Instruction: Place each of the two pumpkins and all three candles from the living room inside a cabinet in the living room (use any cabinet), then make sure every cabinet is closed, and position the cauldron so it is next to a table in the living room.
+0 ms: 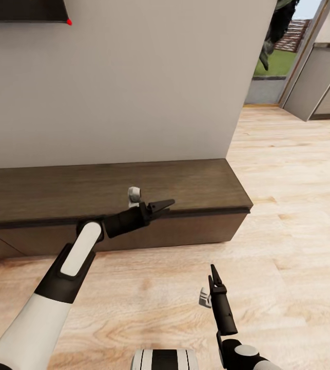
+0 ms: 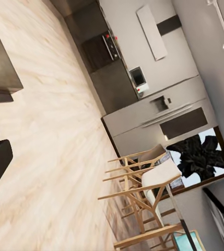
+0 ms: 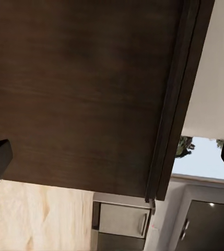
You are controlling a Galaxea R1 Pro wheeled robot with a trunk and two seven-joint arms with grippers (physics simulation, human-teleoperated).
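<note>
over the closed cabinet (image 1: 108,190), left gripper (image 1: 166,204) pressed together; right gripper (image 1: 214,277) over the floor, empty.

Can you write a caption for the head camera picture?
Left end effector at the closed dark cabinet; right end effector over the floor.

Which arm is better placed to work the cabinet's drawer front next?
Left, probably. The left end effector is right at the cabinet front edge; the right end effector hangs over the floor, short of it.
</note>
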